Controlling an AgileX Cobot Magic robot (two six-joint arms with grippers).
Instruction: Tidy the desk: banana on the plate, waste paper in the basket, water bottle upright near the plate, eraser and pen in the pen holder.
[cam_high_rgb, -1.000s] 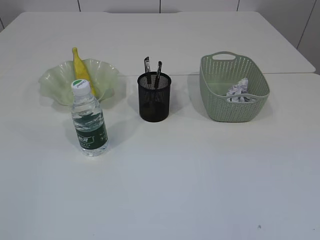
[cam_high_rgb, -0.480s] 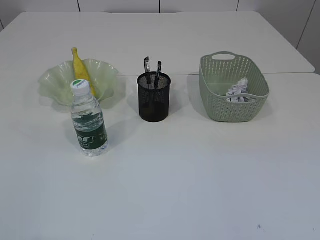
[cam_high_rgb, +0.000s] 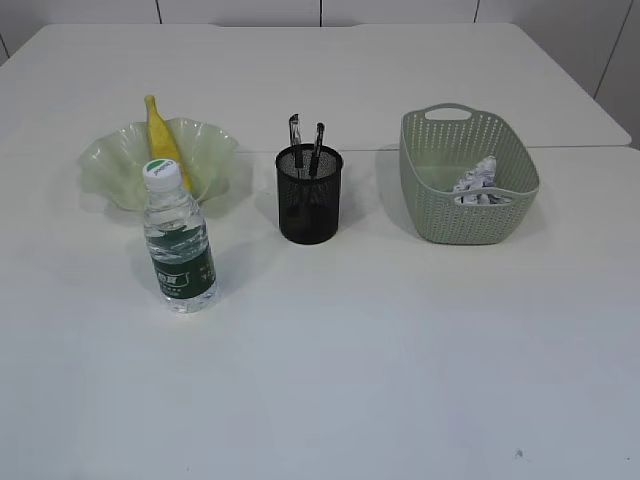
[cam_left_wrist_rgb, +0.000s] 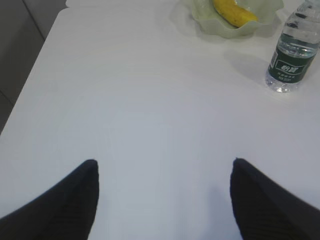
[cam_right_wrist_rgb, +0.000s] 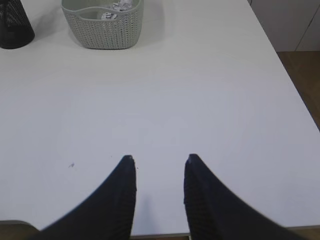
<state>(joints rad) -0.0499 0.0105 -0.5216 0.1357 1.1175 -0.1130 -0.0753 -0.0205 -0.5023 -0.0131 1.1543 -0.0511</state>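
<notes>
At the left of the frame the banana (cam_high_rgb: 160, 138) lay on the plate (cam_high_rgb: 110, 165), the bottle (cam_high_rgb: 180, 240) upright just before it; pens stood in the holder (cam_high_rgb: 309, 195); crumpled paper (cam_high_rgb: 476, 182) sat in the basket (cam_high_rgb: 466, 215). Over bare table (cam_high_rgb: 400, 350), the left hand (cam_left_wrist_rgb: 165, 170) gaped wide, the right hand (cam_right_wrist_rgb: 159, 165) narrower, both empty.

The surface (cam_high_rgb: 400, 350) is plain white and smooth, with one tiny dark speck near its front edge. The banana (cam_high_rgb: 160, 135) is yellow. The plate (cam_high_rgb: 110, 165) is translucent pale green. The water bottle (cam_high_rgb: 180, 245) is clear, with a dark green label bearing white print and a white cap marked in green. The pen holder (cam_high_rgb: 309, 200) is black wire mesh, and the pens (cam_high_rgb: 305, 140) in it are dark. The basket (cam_high_rgb: 470, 205) is pale sage green with a woven-look perforated pattern. The waste paper (cam_high_rgb: 478, 182) is white with faint bluish marks. The left end effector (cam_left_wrist_rgb: 165, 200) and the right end effector (cam_right_wrist_rgb: 159, 187) both have black, finely ribbed fingers.
</notes>
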